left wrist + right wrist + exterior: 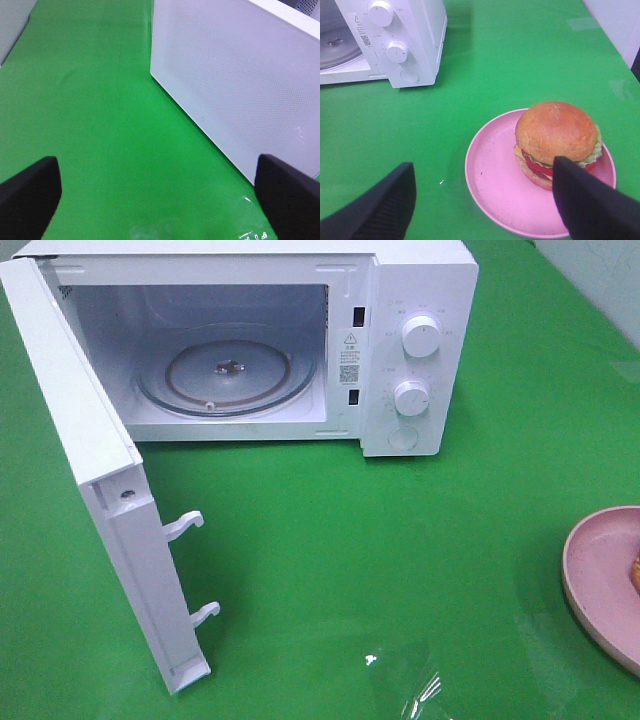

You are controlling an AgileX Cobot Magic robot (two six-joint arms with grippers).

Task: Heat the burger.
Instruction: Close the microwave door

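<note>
We find the burger (555, 142) on the pink plate (495, 190), right of the open microwave (400, 350). The right gripper (485, 200) hovers nearer it, jaws released, burger off toward one finger. The left gripper (160, 192), released, faces the microwave door (235, 85).

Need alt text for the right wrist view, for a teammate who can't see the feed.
A burger sits on a pink plate on the green table, toward the plate's edge, framed between the open right gripper and not held. Beyond it stands the white microwave, two knobs and part of its glass turntable showing.
</note>
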